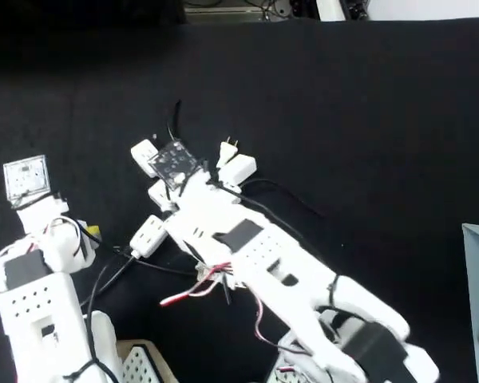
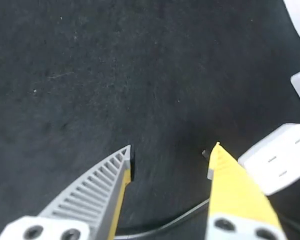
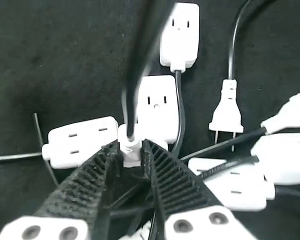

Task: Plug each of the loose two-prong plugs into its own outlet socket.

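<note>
- High view first: looking down on a black bench (image 1: pixel 367 104), right arm (image 1: pixel 255 247) stretched into a heap of white outlets and cords.
- Can spot a bare-pronged plug (image 1: pixel 228 148) near that arm's tip, lying against a white block (image 1: pixel 241 167), plugged into nothing.
- Left arm (image 1: pixel 32 279) sitting well apart from the heap, with a socket block (image 1: pixel 148 235) between the two arms.
- Left wrist view next: left claw (image 2: pixel 172 146) spread wide, holding zilch, only bare bench in the gap.
- Grey ribbed finger (image 2: pixel 97 187) on one side, yellow finger (image 2: pixel 235 185) on the other.
- Socket block (image 2: pixel 280 157) just beside the yellow finger; can't tell if touching.
- Thin black cord (image 2: pixel 175 217) crossing back near the claw's base.
- Right wrist view: right claw (image 3: pixel 130 145) clamped snug on a white plug (image 3: pixel 131 156), with its black cable (image 3: pixel 140 65) running up and away from the fingers.
- Can't tell whether the prongs of that one sit in a socket; hidden behind the fingers.
- Straight ahead of the claw: square outlet (image 3: pixel 157 102), just about touching the held plug, and a far outlet (image 3: pixel 178 35) beyond that.
- Off one side of the claw tip: long outlet strip (image 3: pixel 80 140), right up against the fingertip.
- Off the other side: loose two-prong plug (image 3: pixel 227 115), prongs bare, near the claw but apart from it.
</note>
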You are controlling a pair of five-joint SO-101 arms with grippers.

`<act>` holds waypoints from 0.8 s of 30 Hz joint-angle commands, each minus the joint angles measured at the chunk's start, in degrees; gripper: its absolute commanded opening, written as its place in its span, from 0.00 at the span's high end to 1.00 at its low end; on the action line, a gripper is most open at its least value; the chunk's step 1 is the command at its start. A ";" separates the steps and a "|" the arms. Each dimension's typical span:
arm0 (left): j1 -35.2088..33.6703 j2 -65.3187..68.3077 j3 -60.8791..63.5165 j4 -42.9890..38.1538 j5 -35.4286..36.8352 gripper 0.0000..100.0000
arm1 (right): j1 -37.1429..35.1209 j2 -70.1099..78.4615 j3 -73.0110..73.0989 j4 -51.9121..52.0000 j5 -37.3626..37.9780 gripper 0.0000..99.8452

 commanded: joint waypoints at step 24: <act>-0.57 -4.13 6.55 -5.01 1.32 0.75 | -5.71 7.08 -4.44 -5.89 1.05 0.99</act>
